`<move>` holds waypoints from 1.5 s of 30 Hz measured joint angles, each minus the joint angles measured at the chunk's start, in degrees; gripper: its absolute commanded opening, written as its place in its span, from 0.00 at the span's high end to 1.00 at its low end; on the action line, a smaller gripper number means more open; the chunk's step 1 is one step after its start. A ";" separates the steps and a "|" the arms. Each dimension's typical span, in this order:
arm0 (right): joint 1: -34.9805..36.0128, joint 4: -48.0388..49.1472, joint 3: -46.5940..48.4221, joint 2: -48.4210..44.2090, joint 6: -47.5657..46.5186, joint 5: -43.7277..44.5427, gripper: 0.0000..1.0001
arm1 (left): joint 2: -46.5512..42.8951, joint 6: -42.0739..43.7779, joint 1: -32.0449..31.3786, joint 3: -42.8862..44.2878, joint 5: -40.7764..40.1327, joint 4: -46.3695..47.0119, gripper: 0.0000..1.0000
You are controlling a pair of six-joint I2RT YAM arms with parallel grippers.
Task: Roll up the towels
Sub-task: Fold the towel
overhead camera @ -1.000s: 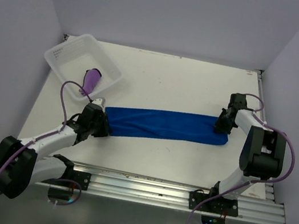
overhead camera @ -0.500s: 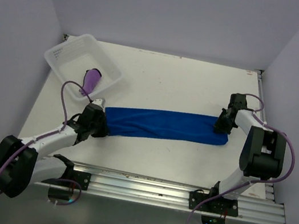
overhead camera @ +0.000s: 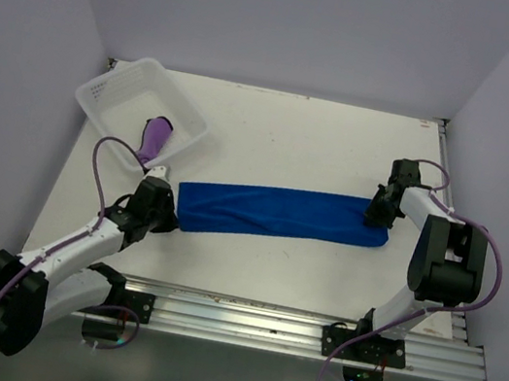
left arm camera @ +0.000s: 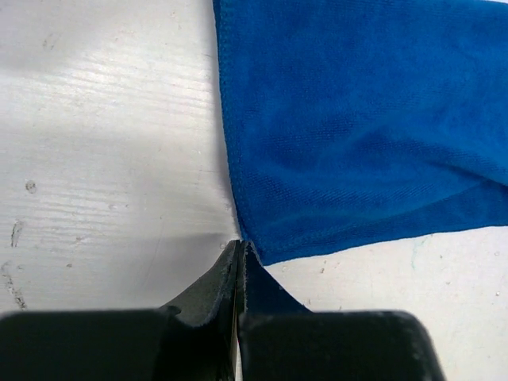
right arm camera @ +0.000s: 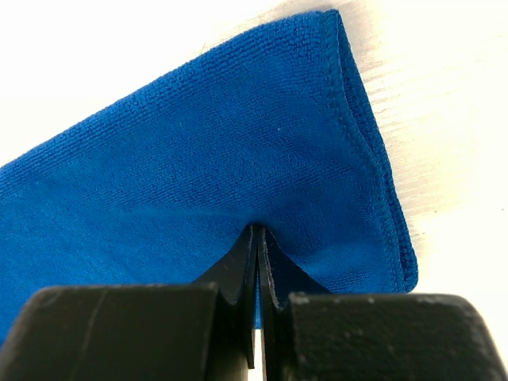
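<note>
The royal blue towel (overhead camera: 281,210) lies stretched in a long band across the table. My right gripper (overhead camera: 370,214) is shut on its right end, and in the right wrist view the cloth (right arm camera: 198,143) puckers into the closed tips of that gripper (right arm camera: 258,230). My left gripper (overhead camera: 172,217) is shut at the band's left end. In the left wrist view that gripper's tips (left arm camera: 240,246) touch the near corner of the flat blue cloth (left arm camera: 357,119), and no cloth shows between them. The purple towel (overhead camera: 155,135) lies bunched in the white basket (overhead camera: 104,90).
The basket stands at the table's back left, just behind my left arm. Purple walls close in the table at the back and on both sides. A metal rail (overhead camera: 262,315) runs along the near edge.
My left jaws have closed at the towel's left corner. The left arm's elbow has swung outward and its cable has shifted. The right arm and the blue towel have stayed put.
</note>
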 measured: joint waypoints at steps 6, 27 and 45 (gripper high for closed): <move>0.00 0.02 -0.02 -0.04 0.00 0.00 1.00 | -0.20 0.00 0.00 0.00 -0.74 -1.07 1.00; -0.13 -4.74 1.97 -11.15 -2.45 -4.61 0.53 | 2.03 5.97 0.00 17.94 -0.70 0.15 0.17; -6.43 -7.48 -14.56 -22.32 3.91 3.69 0.43 | 5.05 14.03 3.04 23.50 3.04 0.11 0.00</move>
